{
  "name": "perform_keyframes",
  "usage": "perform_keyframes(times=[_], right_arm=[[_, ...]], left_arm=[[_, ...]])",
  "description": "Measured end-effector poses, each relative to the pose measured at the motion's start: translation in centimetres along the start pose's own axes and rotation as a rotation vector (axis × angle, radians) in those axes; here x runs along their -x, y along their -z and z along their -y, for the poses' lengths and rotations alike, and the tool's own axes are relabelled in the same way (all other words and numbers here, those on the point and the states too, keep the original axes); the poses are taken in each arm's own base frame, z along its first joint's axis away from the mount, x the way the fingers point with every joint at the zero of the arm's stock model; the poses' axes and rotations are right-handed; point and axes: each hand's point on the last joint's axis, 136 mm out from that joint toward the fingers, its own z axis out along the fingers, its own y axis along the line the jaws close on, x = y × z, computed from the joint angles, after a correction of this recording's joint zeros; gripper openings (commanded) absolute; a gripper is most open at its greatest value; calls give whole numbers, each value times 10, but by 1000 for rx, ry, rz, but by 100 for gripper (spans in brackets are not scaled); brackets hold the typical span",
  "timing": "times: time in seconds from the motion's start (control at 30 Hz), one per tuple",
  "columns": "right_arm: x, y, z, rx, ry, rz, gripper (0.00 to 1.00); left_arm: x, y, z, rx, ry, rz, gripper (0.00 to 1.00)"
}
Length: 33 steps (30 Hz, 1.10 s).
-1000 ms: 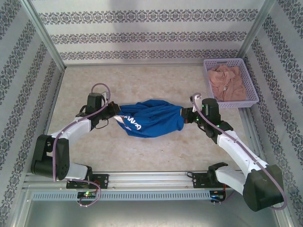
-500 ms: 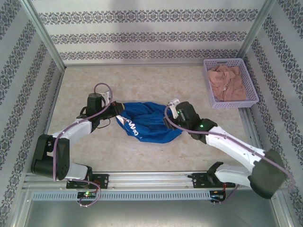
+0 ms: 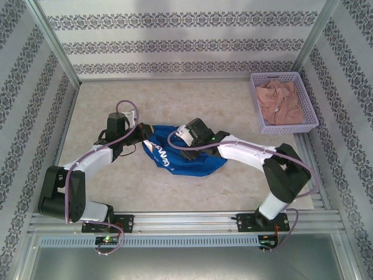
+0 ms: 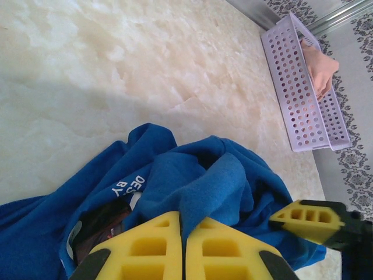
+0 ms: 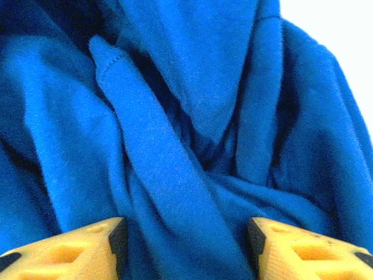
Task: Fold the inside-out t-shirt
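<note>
Seen from above, the left arm point(image 3: 87, 160) rises from the lower left of the frame and reaches to the left end of the inside-out t-shirt point(image 3: 198, 166). The shirt is a royal-blue bundle, crumpled and unfolded, lying on the marbled table point(image 3: 175, 105) about the middle of the frame. White lettering point(image 3: 160, 154) shows on its left part.

In the left wrist view, the left gripper point(image 4: 183, 245) sits at the bottom centre. Its yellow pads are pressed together, and a ridge of blue cloth runs down into the seam between them, so it is pinching the shirt. More cloth bunches above and to the left of the pads, with bare table across the upper left of that view.

Further right in the overhead view, the right arm point(image 3: 250, 154) comes up from the lower right, bends sharply and stretches leftwards, with its wrist over the top of the bundle. In the right wrist view, the right gripper point(image 5: 186, 245) has its yellow fingers point(image 5: 76, 248) spread wide at the bottom corners. Folds of blue cloth lie between and beyond them, and neither finger is closed on the fabric.

In the upper right of the overhead frame, well apart from the shirt, a lilac perforated basket point(image 3: 312, 114) holds a pinkish-beige garment point(image 3: 280, 99).
</note>
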Motion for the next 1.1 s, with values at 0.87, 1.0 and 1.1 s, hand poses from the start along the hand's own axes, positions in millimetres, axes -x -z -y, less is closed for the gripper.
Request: perform_keyframes(times=[0.87, 1.0, 1.1], right_arm=[[5, 108, 45, 258, -414, 503, 0], [11, 112, 45, 273, -407, 532, 0], [13, 111, 45, 280, -410, 535, 0]], left_arm=[[-8, 8, -31, 264, -95, 7, 57], [-11, 13, 4, 224, -243, 25, 66], [-13, 16, 34, 181, -369, 43, 73]])
